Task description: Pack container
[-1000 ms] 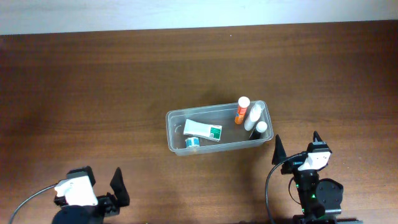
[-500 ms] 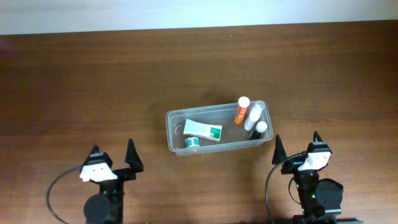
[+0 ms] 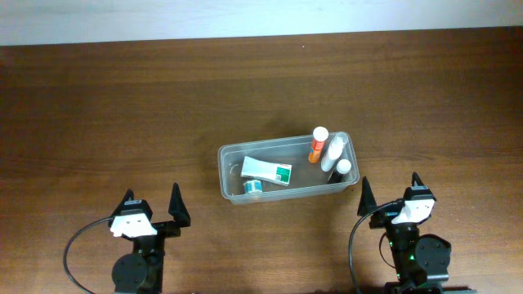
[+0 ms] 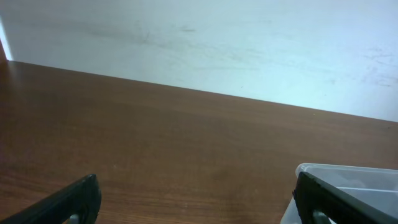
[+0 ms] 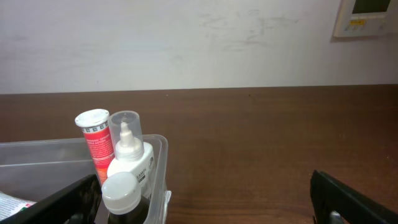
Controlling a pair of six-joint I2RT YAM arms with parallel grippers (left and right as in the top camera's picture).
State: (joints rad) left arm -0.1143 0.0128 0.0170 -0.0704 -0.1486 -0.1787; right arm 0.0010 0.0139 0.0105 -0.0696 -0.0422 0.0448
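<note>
The clear plastic container sits mid-table. Inside it lie a white and green box and a small teal-capped jar at the left. At its right end stand an orange tube with a white cap, a white bottle and a dark bottle with a white cap. My left gripper is open and empty near the front edge, left of the container. My right gripper is open and empty, just right of the container. The right wrist view shows the orange tube, the white bottle and the container's wall.
The brown wooden table carries nothing else. A pale wall lies beyond its far edge, with a white wall device at the upper right. The left wrist view shows the container's corner by its right finger.
The left arm swung from the lower left corner to face forward, then settled; its open fingers now point toward the far wall. The right arm and the container's contents have not moved.
</note>
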